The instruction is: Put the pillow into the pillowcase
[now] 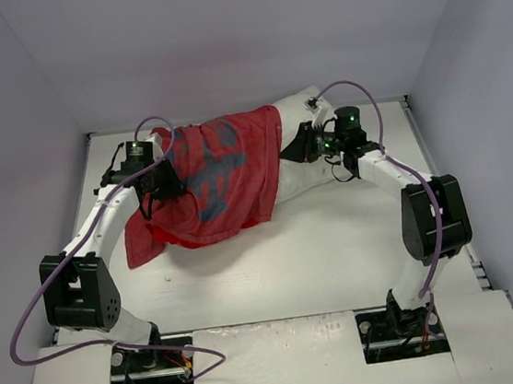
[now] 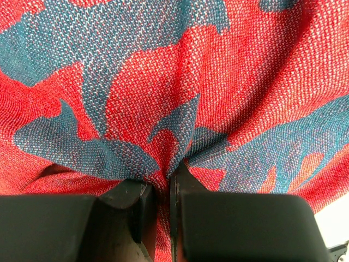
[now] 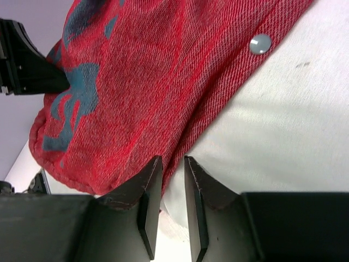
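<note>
The red pillowcase (image 1: 213,174) lies reverse side out, dull red with bluish patches, pulled over the left part of the white pillow (image 1: 308,175). The pillow's right end sticks out bare. My left gripper (image 1: 173,178) is at the pillowcase's left side. In the left wrist view it (image 2: 163,183) is shut on a pinched fold of the pillowcase (image 2: 163,82). My right gripper (image 1: 290,146) is at the pillowcase's open hem. In the right wrist view it (image 3: 173,164) is open over white pillow fabric (image 3: 289,136) right beside the red hem (image 3: 152,82).
A silver snap button (image 3: 260,43) sits on the pillowcase hem. The white table (image 1: 336,238) is boxed in by grey walls at the back and both sides. The left gripper's black body (image 3: 30,68) shows at the far side of the pillowcase.
</note>
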Controlling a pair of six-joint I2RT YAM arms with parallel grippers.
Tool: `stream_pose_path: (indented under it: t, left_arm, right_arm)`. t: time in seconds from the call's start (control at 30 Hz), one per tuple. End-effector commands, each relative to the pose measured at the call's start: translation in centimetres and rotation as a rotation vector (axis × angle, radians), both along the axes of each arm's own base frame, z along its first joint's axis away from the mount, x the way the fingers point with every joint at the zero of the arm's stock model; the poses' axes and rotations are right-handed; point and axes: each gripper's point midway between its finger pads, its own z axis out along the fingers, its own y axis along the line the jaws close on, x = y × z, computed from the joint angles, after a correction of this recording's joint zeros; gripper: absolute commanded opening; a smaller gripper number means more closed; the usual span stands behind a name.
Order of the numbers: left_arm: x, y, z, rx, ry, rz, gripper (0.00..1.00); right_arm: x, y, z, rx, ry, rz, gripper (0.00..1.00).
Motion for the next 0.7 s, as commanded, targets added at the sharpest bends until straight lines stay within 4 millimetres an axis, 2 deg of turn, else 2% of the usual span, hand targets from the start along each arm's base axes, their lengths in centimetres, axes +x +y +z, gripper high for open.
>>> stream_pose_path:
  t: [0.0, 0.2, 0.33, 0.5, 0.67]
  left_arm:
    - [1.1, 0.1, 2.0, -0.002, -0.063, -0.016, 0.0]
    - [1.1, 0.0, 2.0, -0.003, -0.063, -0.018, 0.0]
    - [1.1, 0.0, 1.9, -0.004, -0.061, -0.019, 0.0]
    - [1.1, 0.0, 1.8, -0.003, -0.059, -0.021, 0.0]
    - [1.2, -0.2, 1.8, -0.009, -0.056, -0.025, 0.0]
  right_arm:
    - [2.3, 0.4, 3.3, 0.027, -0.119, -0.026, 0.21]
    - [3.5, 0.6, 3.0, 0.029, -0.121, -0.037, 0.22]
    - [3.6, 1.4, 2.5, 0.033, -0.112, -0.017, 0.22]
    - [2.5, 2.6, 1.5, 0.033, -0.088, 0.022, 0.23]
    - [0.5, 4.7, 1.5, 0.051, -0.076, 0.104, 0.29]
